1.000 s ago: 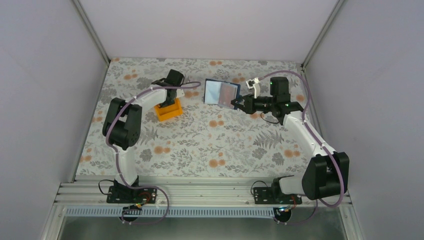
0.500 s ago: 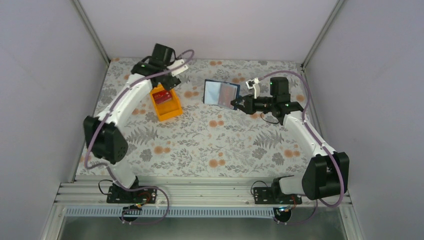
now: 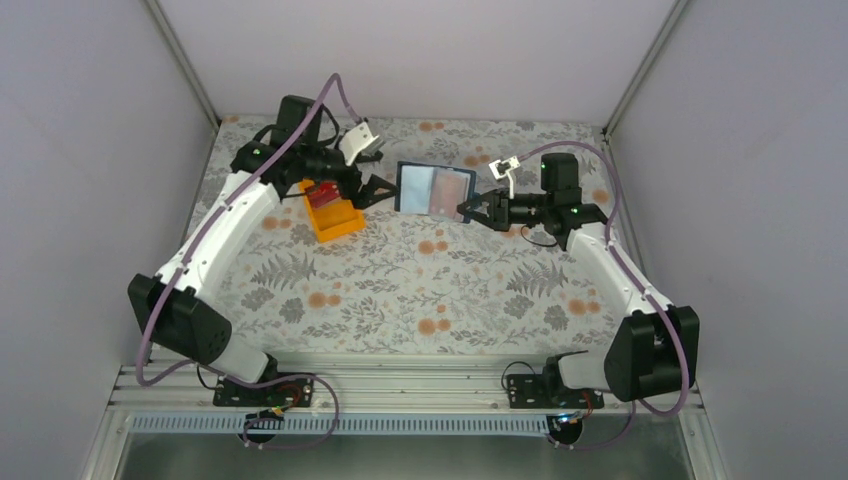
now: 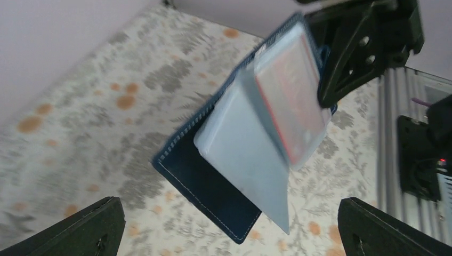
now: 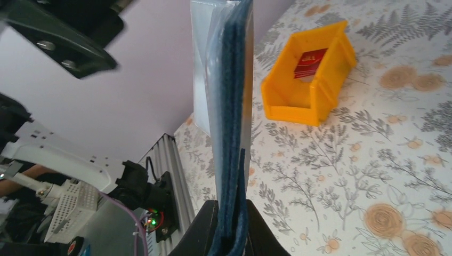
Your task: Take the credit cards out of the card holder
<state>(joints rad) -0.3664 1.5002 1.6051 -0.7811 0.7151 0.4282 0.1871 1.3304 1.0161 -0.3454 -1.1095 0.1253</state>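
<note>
The blue card holder [image 3: 435, 190] hangs open above the table, and my right gripper [image 3: 468, 210] is shut on its right edge. The right wrist view shows the card holder [image 5: 232, 106] edge-on and upright, pinched between the right gripper [image 5: 230, 213] fingers. A pale pink sheet [image 4: 290, 90] sits inside a clear sleeve of the card holder [image 4: 213, 181]. My left gripper [image 3: 372, 190] stands open just left of it, empty; in its own view the left gripper [image 4: 229, 229] has its fingers wide apart. A red credit card [image 3: 322, 193] lies in the orange tray [image 3: 340, 222].
The orange tray [image 5: 298, 101] with the card [image 5: 311, 63] sits at the back left of the flowered table. Grey walls close in the back and both sides. An aluminium rail [image 3: 400, 385] with both arm bases runs along the near edge.
My left arm rose from the orange tray, swung right toward the card holder and opened wide. A red card now shows in the tray. The right gripper shifted the card holder slightly left.
</note>
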